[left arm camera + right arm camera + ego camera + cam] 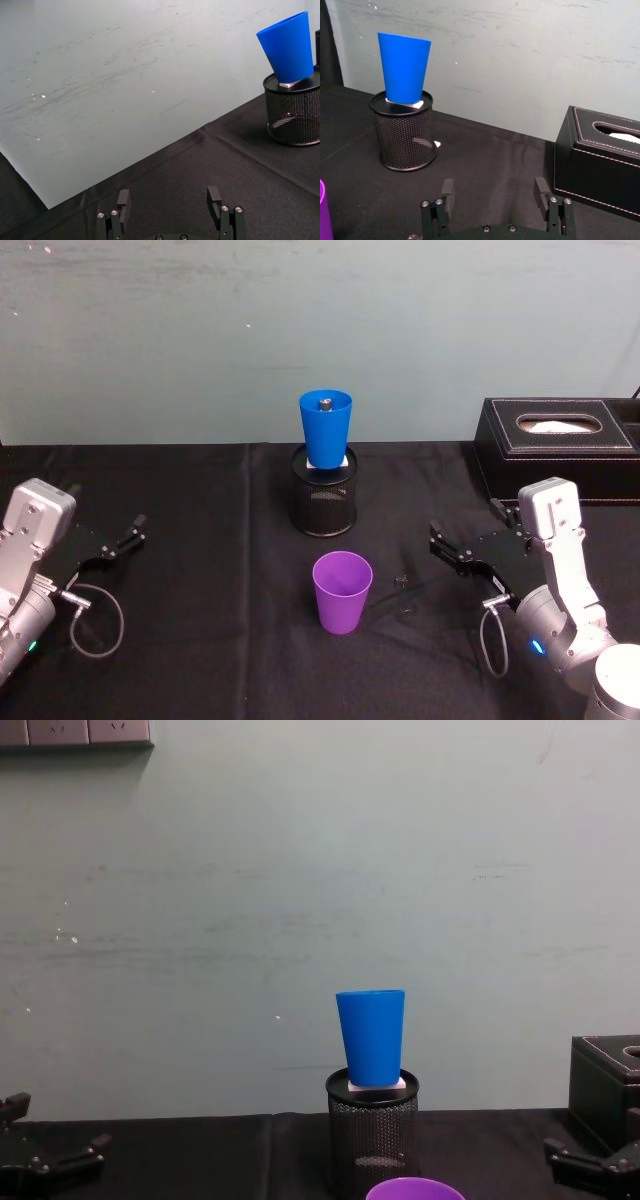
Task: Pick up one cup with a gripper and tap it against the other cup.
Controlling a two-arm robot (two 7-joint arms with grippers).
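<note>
- Two hands sat low on the black-clothed table point(200, 640), well apart from both cups: the right hand point(462, 549) with fingers spread and holding nothing, the left hand point(128, 537) parked at the table's left side, likewise spread and unladen.
- At the back right stood a black leather-look tissue box point(560, 445), stitched along its edges.
- Behind centre stood a black mesh holder point(323, 498), round and perforated.
- On that holder the blue cup point(326, 428) perched upright, tapered and smooth.
- Nearest, the purple cup point(342, 590) stood mouth-up on the cloth, between the hands; it looked light, stiff and slick, best pinched across its upper wall.
</note>
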